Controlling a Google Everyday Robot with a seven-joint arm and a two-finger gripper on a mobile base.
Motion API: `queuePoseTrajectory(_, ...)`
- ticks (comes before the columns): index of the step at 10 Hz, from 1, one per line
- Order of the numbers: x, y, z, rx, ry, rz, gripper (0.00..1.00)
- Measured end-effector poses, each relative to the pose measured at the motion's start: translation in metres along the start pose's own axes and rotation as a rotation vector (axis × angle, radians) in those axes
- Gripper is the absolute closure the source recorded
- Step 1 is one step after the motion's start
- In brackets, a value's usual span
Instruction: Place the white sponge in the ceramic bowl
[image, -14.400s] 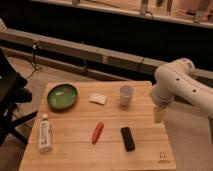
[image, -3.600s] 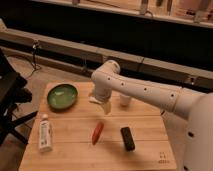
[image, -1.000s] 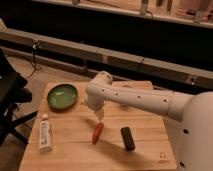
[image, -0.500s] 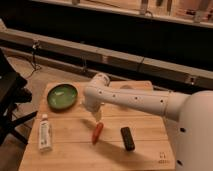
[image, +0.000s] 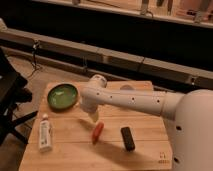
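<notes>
Gripper (image: 93, 116) hangs over the wooden worktop (image: 70, 145), right of the round glossy green ceramic bowl (image: 62, 96); jaws' state cannot be told.

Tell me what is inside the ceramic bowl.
The ceramic bowl shows only its green interior with a pale patch; no sponge inside. The gripper hangs right of it, above the table.

One high view over my shoulder, looking down across the table.

My only camera sits above and behind my arm, angled downward and forward at the wooden table (image: 65, 145), middling near. My white arm fills the right side, sweeping left to my gripper (image: 93, 116) low over mid-table. The ceramic bowl (image: 62, 96) lies toward the far left; dark ledges run behind.
</notes>
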Motion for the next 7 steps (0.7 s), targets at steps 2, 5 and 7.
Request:
queuePoseTrajectory(2,0.001,-0.005,-0.007,0.007,0.02,0.007,0.2)
queuePoseTrajectory(5,0.04,-0.015,-0.037,0.034,0.071,0.076,0.2)
queuePoseTrajectory(7,0.066,-0.006,-0.045,0.039,0.094,0.143,0.2)
